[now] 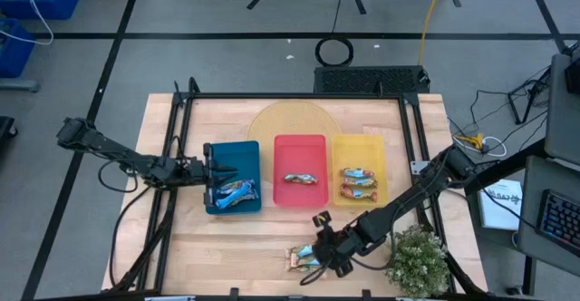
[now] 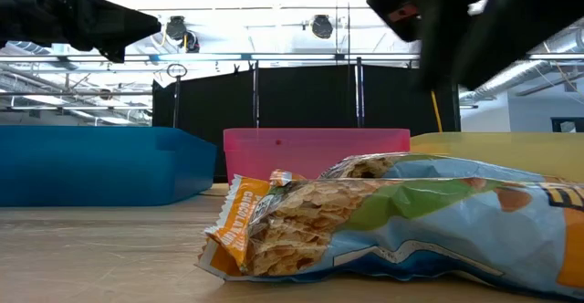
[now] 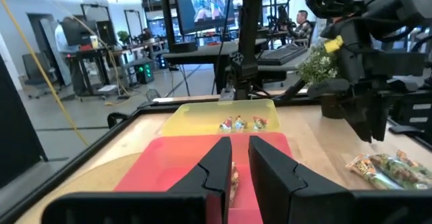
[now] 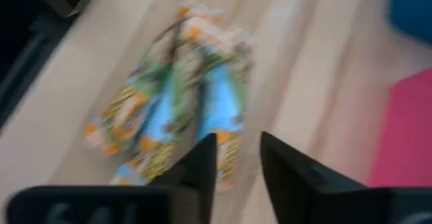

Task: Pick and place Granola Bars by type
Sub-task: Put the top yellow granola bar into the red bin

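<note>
Two or three tan-and-light-blue granola bars [image 1: 304,258] [image 4: 175,102] lie in a loose pile on the wood near the table's near edge, filling the low view [image 2: 392,216]. My right gripper [image 1: 323,239] [image 4: 237,143] hovers open just above and beside them, touching nothing. Bright blue bars [image 1: 236,192] lie in the blue tray [image 1: 237,156]. One bar [image 1: 302,179] lies in the red tray [image 1: 300,147], and three tan-and-light-blue bars [image 1: 358,181] lie in the yellow tray [image 1: 359,147]. My left gripper [image 1: 212,169] [image 3: 240,158] hangs over the blue tray, slightly open and empty.
The three trays stand side by side mid-table inside a black frame [image 1: 299,95]. A small potted plant [image 1: 419,260] stands at the near right corner, close to my right arm. Bare wood lies left of the loose bars. A person sits at a desk beyond the table [image 3: 304,23].
</note>
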Motion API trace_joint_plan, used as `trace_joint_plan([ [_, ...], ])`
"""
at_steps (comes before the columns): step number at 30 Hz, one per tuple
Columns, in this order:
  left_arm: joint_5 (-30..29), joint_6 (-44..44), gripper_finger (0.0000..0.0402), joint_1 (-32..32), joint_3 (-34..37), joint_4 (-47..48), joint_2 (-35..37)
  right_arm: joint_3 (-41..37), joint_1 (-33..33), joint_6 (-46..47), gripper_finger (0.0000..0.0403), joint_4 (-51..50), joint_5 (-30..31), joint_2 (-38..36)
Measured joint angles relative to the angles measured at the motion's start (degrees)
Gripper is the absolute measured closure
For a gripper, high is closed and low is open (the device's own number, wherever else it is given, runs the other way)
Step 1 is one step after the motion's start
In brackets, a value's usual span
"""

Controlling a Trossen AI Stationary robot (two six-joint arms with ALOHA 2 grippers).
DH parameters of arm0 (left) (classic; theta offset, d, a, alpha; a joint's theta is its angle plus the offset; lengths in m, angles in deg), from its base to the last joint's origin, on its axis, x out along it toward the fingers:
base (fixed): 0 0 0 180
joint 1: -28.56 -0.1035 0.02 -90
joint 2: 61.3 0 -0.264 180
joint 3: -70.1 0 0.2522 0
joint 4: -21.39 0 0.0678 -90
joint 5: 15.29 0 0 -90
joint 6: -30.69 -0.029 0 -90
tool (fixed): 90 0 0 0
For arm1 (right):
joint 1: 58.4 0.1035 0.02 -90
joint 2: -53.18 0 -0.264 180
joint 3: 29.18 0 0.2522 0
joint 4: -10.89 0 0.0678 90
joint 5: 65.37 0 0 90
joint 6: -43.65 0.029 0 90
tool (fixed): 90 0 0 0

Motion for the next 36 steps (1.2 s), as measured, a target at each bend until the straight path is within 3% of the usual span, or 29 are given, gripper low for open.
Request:
trace_joint_plan([
  [4, 0.0, -1.1, 0.0341, 0.0, 0.0, 0.0, 0.0, -1.6, -0.8, -0.4, 0.0239, 3.4, 0.2, 0.1],
  [8, 0.0, -1.2, 0.0341, 0.0, 0.0, 0.0, 0.0, -4.2, -1.5, 0.6, 0.0215, 5.8, 0.1, 0.0],
  [22, 0.0, -0.3, 0.0341, 0.0, 0.0, 0.1, 0.0, -14.6, -1.9, 2.6, 0.0238, 24.6, -3.2, 0.1],
  [36, 0.0, 0.5, 0.0341, 0.0, 0.0, 0.7, 0.0, -17.6, -1.8, 4.4, 0.0239, 28.3, -3.1, 1.7],
])
